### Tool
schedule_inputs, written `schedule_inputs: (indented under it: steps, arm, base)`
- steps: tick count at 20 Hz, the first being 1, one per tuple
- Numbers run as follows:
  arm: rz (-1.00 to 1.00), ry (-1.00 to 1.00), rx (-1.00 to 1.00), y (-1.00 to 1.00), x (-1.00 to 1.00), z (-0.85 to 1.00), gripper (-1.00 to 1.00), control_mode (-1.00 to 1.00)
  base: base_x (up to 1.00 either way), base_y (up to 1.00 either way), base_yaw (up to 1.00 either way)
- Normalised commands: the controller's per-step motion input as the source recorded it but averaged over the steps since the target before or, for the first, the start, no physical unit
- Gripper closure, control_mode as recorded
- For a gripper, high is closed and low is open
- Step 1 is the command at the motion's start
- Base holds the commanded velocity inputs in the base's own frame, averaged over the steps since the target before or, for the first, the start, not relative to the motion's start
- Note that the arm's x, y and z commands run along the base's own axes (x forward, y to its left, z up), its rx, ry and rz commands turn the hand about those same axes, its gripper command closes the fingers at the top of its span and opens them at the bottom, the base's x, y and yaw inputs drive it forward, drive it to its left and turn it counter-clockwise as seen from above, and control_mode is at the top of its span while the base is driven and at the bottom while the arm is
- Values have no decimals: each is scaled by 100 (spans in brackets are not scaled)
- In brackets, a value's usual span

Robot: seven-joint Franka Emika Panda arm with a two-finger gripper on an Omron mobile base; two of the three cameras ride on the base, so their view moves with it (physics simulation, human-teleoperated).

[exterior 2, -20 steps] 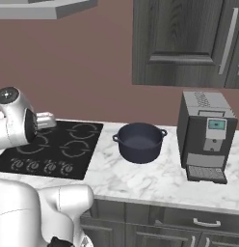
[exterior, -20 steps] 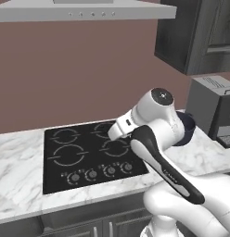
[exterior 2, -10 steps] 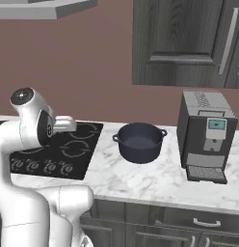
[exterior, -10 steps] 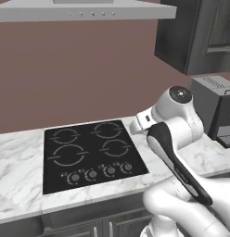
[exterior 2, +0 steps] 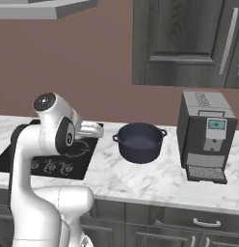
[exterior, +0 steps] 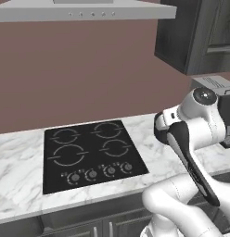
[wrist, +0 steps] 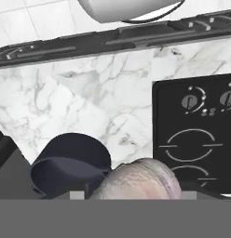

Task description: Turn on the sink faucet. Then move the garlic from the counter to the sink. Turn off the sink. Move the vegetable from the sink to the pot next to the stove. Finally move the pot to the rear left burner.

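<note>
room: rendered kitchen, brown-red back wall, dark grey cabinets, range hood above the cooking area
surface: white marble surface with grey veins; carries the stove, the pot and a coffee machine
stove: flat black glass, four grey ring burners, knob row along the front edge; nothing on it
pot: dark blue, round, two side handles, no lid; just right of the stove, left of the coffee machine; looks empty from the right base view
garlic: pinkish-white bulb with faint purple streaks, pressed up against the hand camera at the bottom of the hand view, so it sits between the jaws
jaws: gripper is clamped on the garlic, part-way apart around the bulb; the tips themselves show on either side of it
arm: wrist reaches out level over the stove's right edge, short of the pot
step: fourth one, I judge: carrying the vegetable to the pot. The pot move to the rear left burner is not yet done
position: in the hand view the pot lies beside the bulb, not under it
next move: needs the hand carried further right until the bulb is over the pot mouth, lowered inside the rim, then jaws spread
risk: bulb is round, may roll or bounce off the rim if dropped high
</note>
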Motion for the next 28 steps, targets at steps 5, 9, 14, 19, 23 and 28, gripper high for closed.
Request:
schedule_inputs:
  steps: [5,9,14,19,23,28]
  arm:
    - [-18,-2,0,-86,0,-3,100,-100]
    - [-12,0,0,-74,23,-16,100,-100]
    - [-6,0,0,-32,46,-17,100,-100]
    - [0,0,0,-2,49,-29,100,-100]
    - [0,0,0,-4,42,-27,100,-100]
    - [0,6,0,-22,43,-24,100,-100]
  base:
    - [0,0,0]
    - [0,0,0]
    - [0,0,0]
    - [0,0,0]
    - [0,0,0]
    - [0,0,0]
